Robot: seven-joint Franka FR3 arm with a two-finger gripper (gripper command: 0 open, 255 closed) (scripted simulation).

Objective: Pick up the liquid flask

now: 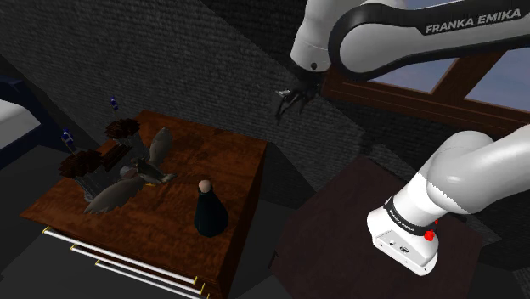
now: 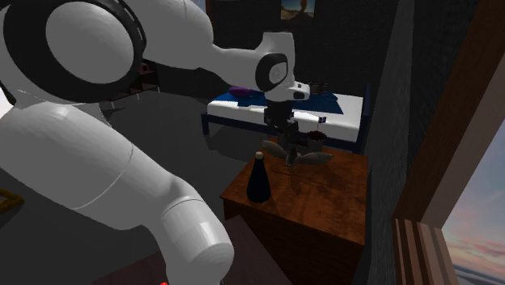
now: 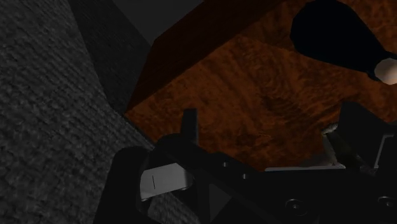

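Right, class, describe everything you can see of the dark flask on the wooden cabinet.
The flask is dark, almost black, with a wide conical body narrowing to a slim neck capped by a pale round stopper. It stands upright on the brown wooden cabinet top, near one edge, touching nothing else.

In the wrist view the edge cuts off the flask (image 3: 331,32); we cannot name a small blue thing (image 1: 112,104) behind the table (image 1: 238,157).
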